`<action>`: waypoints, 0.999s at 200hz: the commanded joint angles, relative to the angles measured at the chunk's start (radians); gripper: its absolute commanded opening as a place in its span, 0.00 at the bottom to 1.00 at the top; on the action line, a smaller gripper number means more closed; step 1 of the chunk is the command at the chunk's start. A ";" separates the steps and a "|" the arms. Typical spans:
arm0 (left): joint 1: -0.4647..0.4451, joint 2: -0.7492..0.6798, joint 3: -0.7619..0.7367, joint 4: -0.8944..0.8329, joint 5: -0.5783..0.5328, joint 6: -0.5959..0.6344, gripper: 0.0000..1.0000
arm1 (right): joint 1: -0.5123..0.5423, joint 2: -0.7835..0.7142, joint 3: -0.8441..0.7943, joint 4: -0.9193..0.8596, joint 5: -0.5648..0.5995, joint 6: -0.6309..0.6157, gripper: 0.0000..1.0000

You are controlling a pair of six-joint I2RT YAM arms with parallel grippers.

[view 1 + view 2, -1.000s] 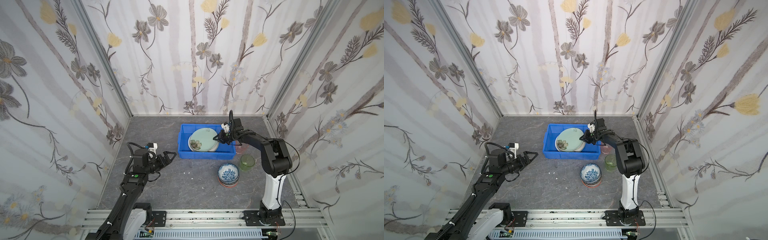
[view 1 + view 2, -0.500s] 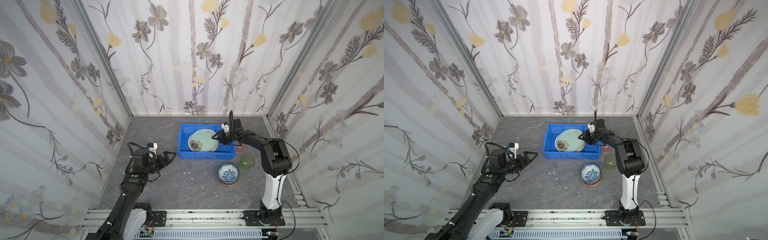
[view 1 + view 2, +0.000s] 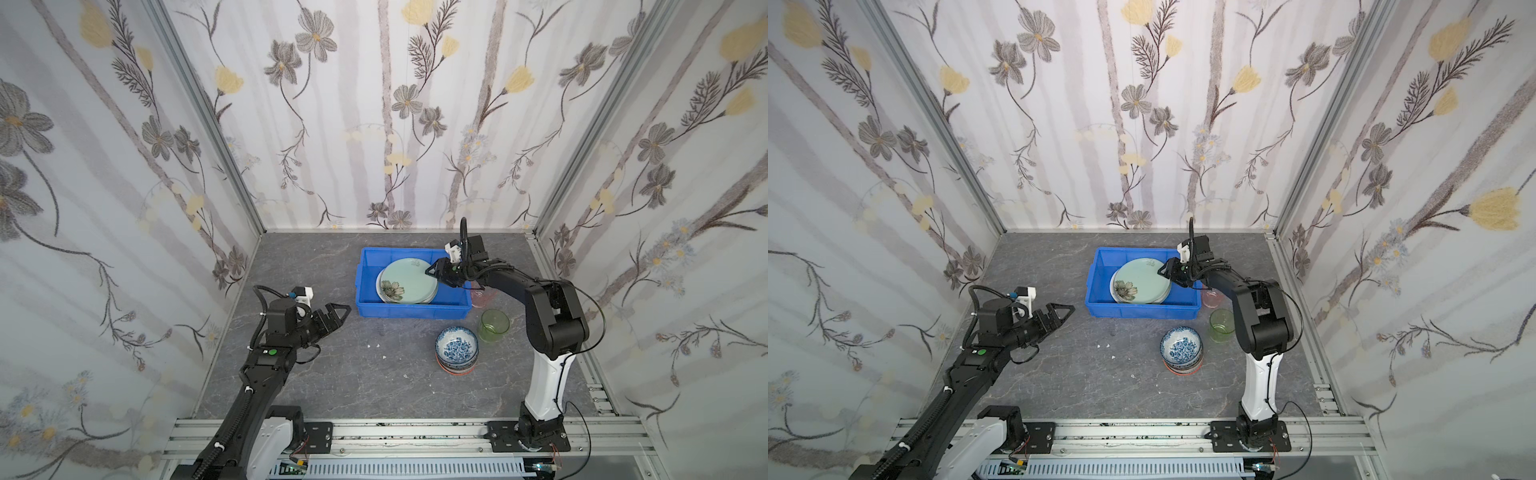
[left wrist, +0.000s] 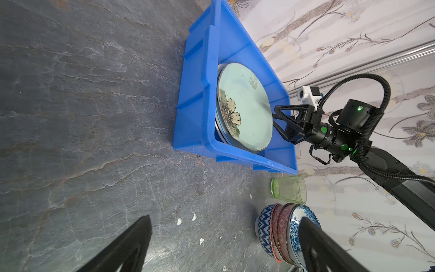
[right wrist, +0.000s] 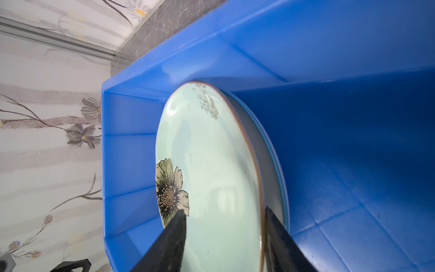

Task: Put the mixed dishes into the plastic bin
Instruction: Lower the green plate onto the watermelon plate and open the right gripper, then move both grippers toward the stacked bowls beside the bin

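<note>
Mostly hidden beyond the right end of the blue plastic bin (image 3: 411,309): pink tumbler (image 3: 484,297). Inside the bin, mint green flower plate (image 3: 409,280) topping a plate stack (image 4: 217,131), lower rims barely showing. Right gripper (image 5: 223,214) parted astride that plate's rim, not clamped. Just in front of the bin: green tumbler (image 3: 494,326), stacked bowls (image 3: 456,349). Well apart from the bin, left gripper (image 3: 338,318) spread wide, empty.

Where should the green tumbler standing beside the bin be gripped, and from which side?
Probably the rim of the green tumbler, from above: it stands upright, mouth open, so its thin wall can be pinched. Take the side away from the bowl stack, which stands close.
</note>
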 commanded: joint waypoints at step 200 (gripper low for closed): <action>-0.036 0.052 0.007 -0.044 -0.050 0.014 1.00 | 0.122 -0.279 0.030 -0.296 0.457 -0.171 0.74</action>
